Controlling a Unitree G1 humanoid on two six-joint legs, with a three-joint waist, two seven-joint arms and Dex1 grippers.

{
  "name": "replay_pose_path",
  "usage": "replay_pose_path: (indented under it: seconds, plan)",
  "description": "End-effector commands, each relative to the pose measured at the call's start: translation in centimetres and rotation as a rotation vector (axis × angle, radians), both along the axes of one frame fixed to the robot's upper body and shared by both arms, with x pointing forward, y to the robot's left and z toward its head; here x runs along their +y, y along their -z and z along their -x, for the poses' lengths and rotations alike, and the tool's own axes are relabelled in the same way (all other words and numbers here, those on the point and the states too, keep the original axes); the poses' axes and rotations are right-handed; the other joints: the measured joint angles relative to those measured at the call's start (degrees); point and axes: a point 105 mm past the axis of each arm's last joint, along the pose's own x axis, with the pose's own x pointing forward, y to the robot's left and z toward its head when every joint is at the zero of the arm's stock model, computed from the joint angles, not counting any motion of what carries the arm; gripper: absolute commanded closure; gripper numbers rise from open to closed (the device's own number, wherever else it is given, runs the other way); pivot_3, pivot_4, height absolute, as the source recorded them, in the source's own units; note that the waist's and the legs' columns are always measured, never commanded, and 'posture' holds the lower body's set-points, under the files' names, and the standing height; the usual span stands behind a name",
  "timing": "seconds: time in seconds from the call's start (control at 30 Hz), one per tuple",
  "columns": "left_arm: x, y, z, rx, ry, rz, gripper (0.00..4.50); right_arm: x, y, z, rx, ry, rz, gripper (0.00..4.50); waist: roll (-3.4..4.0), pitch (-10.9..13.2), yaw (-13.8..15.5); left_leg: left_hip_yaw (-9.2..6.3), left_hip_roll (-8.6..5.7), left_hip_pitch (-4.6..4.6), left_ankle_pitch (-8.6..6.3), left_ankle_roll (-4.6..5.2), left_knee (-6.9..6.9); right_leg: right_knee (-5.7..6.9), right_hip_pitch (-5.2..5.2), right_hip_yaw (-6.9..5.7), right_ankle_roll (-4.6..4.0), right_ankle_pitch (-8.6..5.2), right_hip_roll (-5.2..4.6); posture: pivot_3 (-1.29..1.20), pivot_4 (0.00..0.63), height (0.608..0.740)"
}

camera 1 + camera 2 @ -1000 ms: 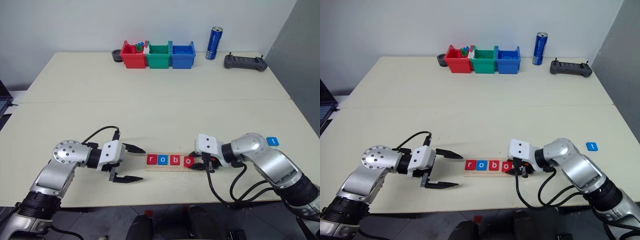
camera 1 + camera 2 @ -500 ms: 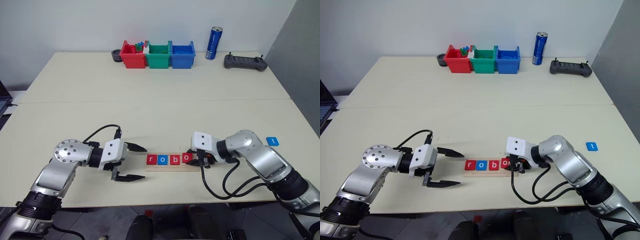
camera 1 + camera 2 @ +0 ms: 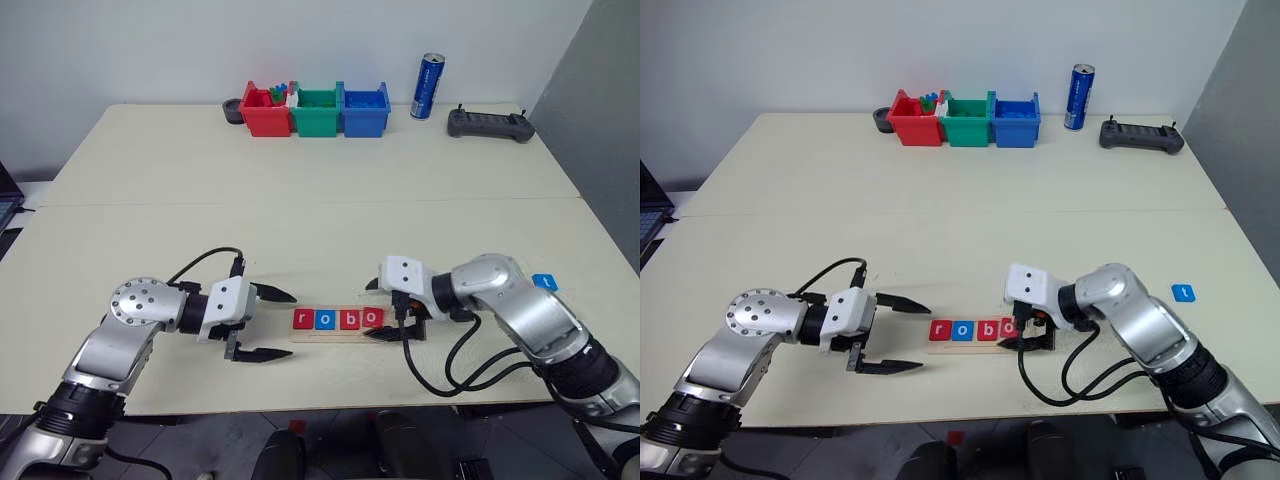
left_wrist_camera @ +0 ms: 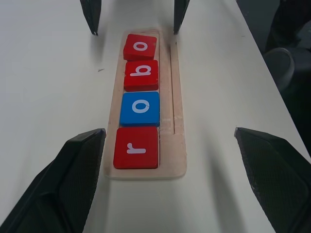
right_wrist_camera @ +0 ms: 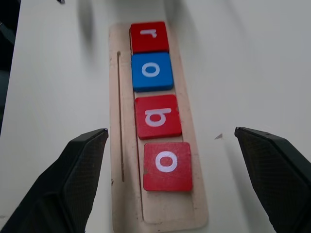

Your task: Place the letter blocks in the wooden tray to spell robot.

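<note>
Reading "robo" on letter blocks [image 5: 156, 105] in wooden tray [image 5: 120, 160], blue "t" block [image 3: 1182, 293] apart

Soft, even overhead light is filling the scene; faint shadows are falling beneath both arms, and wrist views are blurring slightly toward twelve o'clock.

Four letter blocks [image 5: 156, 105] in the wooden tray [image 5: 121, 145] read r, o, b, o; a separate blue tile [image 3: 1183, 293] reads t.
</note>
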Motion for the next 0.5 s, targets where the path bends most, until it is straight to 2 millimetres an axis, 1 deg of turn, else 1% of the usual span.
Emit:
replay_pose_path:
  seconds: [0.03,0.13,0.27,0.3,0.4,0.5]
  plan:
    - [-0.4,-0.9,-0.1,-0.038,0.01,0.01,0.0,-0.2,-1.5,-0.4,-0.079,0.028,-0.034,0.61,0.0,0.0,0.0,0.0,0.0,0.0,0.0,0.0,0.0,0.0,0.0,0.0,0.0,0.0,0.0,0.0,0.15,0.74]
    - [-0.4,-1.0,-0.1,-0.037,0.009,0.01,0.0,-0.5,-1.0,-1.4,-0.12,0.07,-0.023,1.68,0.0,0.0,0.0,0.01,0.0,0.0,0.0,0.0,0.0,0.0,0.0,0.0,0.0,0.0,0.0,0.0,0.15,0.74]
    - [-0.4,-0.9,-0.2,-0.039,0.008,0.008,0.0,-0.8,-0.4,-2.3,-0.159,0.086,0.011,3.13,0.0,0.0,0.0,0.01,0.0,0.0,0.0,0.0,0.0,0.0,0.0,0.0,0.0,0.0,0.0,0.0,0.15,0.74]
    - [-0.3,-0.9,-0.2,-0.039,0.008,0.008,0.0,-0.8,-0.2,-2.4,-0.161,0.085,0.019,3.55,0.0,0.0,0.0,0.02,0.0,0.0,0.0,0.0,0.0,0.0,0.0,0.01,0.0,0.0,0.0,0.0,0.15,0.74]
    - [-0.3,-0.9,-0.3,-0.041,0.007,0.006,0.0,-0.8,0.5,-2.2,-0.145,0.061,0.039,4.49,0.0,0.0,0.0,0.02,0.0,0.0,0.0,0.0,-0.01,0.0,0.0,0.01,0.0,0.0,0.0,0.0,0.15,0.74]
    - [-0.4,-1.0,-0.3,-0.041,0.007,0.009,0.0,-0.4,1.2,-1.7,-0.111,0.036,0.038,4.49,0.0,0.0,0.0,0.01,0.0,0.0,0.0,0.0,-0.01,0.0,0.0,0.01,0.0,0.0,0.0,0.0,0.15,0.74]
